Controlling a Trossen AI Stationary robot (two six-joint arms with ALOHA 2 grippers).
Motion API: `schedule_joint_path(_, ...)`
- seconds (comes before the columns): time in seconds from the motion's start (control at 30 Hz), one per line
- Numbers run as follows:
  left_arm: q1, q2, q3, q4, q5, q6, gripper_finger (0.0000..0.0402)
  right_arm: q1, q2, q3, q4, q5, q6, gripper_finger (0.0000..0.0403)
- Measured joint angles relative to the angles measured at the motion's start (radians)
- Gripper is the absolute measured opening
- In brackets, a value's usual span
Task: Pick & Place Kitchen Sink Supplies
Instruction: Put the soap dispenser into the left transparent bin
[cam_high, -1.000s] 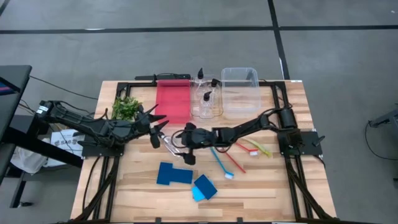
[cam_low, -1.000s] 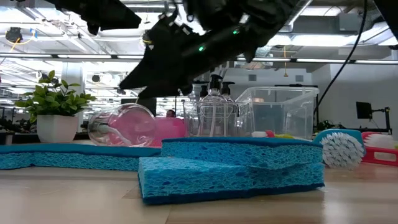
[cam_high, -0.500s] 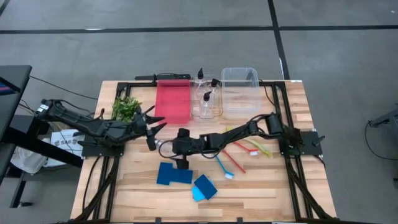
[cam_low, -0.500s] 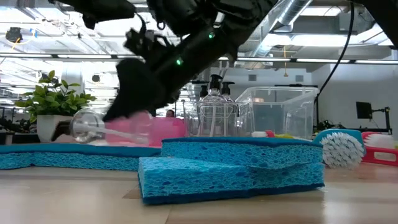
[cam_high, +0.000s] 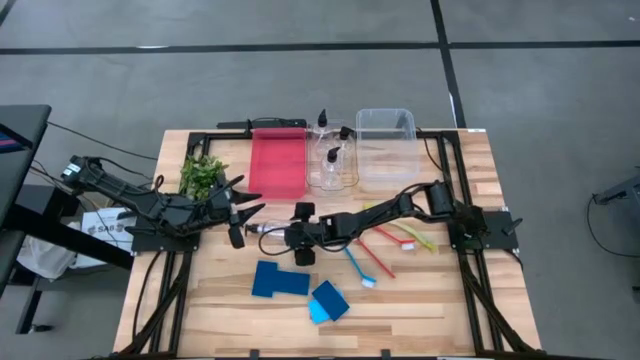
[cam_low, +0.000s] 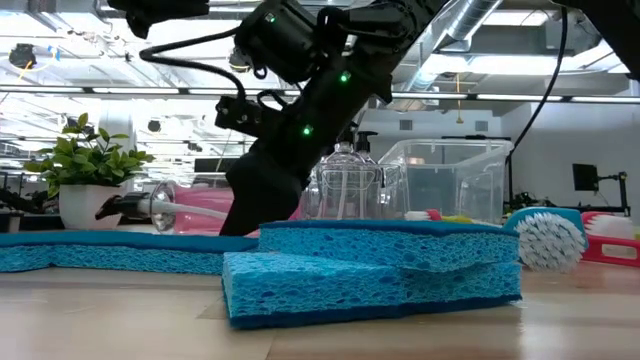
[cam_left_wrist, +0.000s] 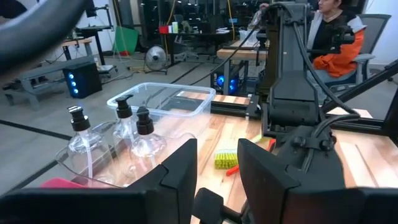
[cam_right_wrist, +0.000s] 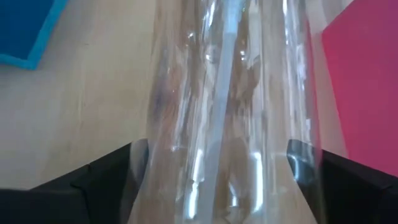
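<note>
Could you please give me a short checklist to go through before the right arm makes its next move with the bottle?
1. Bottle between the fingers: ok. The right gripper has the clear bottle lying between its fingers.
2. Firm grip: cannot tell. The jaws stand wide around the bottle; contact is not clear.
3. Bottle's pose: not ok for upright placing. It lies on its side, pump top pointing away from the gripper.
4. Left gripper out of the way: not ok. It waits about a quarter open, high above the bottle's pump end.
5. Room in the clear bin: ok.
6. Dark blue sponge apart from the gripper: ok.
</note>
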Motion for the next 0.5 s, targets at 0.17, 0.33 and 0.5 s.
schedule_joint_path(0.17, 0.0, 0.0, 0.0, 0.0, 0.0, 0.0, 0.0117, -0.001, -0.002, 0.0, 0.001, 0.003, 0.002, 0.0345)
schedule_joint_path(0.33, 0.0, 0.0, 0.0, 0.0, 0.0, 0.0, 0.0117, -0.001, -0.005, -0.001, 0.0, 0.003, 0.002, 0.0304)
schedule_joint_path(0.5, 0.0, 0.0, 0.0, 0.0, 0.0, 0.0, 0.0117, 0.007, -0.006, -0.001, -0.008, 0.004, -0.004, 0.0314)
